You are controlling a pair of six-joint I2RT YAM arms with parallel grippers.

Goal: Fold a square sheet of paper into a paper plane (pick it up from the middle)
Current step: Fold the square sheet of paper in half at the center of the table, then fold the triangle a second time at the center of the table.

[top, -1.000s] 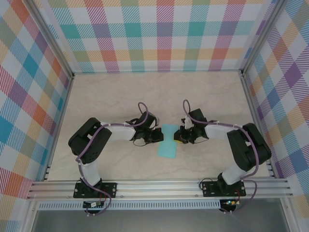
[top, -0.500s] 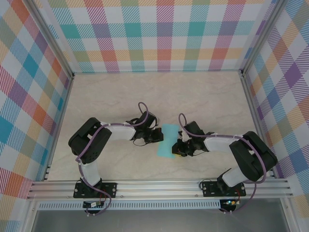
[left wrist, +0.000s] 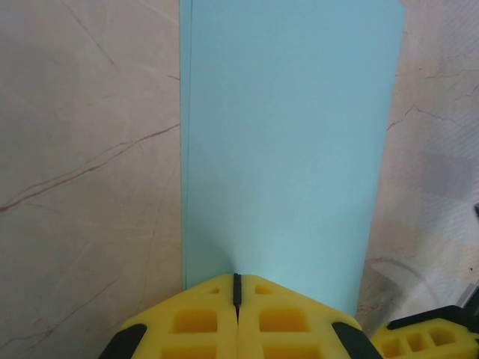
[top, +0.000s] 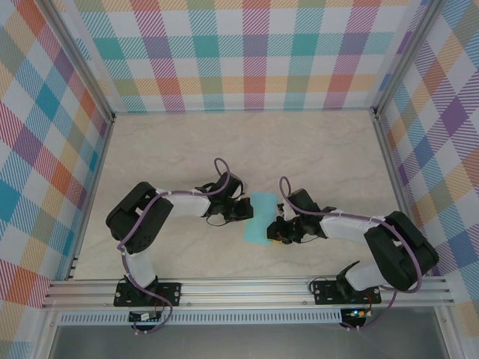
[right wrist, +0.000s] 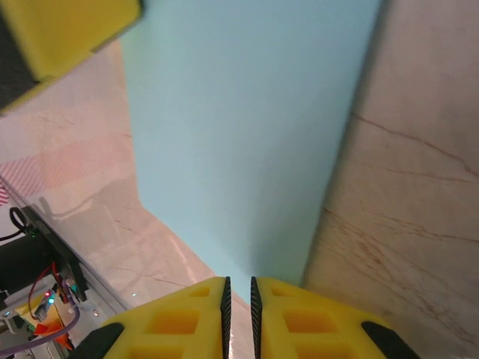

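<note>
mid-fold: my left jaws, shut, press one edge of the paper (left wrist: 288,134); my right jaws sit barely parted, gripping nothing. next i'd press the crease flat.

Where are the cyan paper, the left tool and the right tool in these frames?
cyan paper (top: 261,218): top external view, middle of the folded strip.
left tool (left wrist: 237,283): left wrist view, the seam between its yellow fingertips.
right tool (right wrist: 239,286): right wrist view, the narrow slit between its yellow fingertips.
</note>
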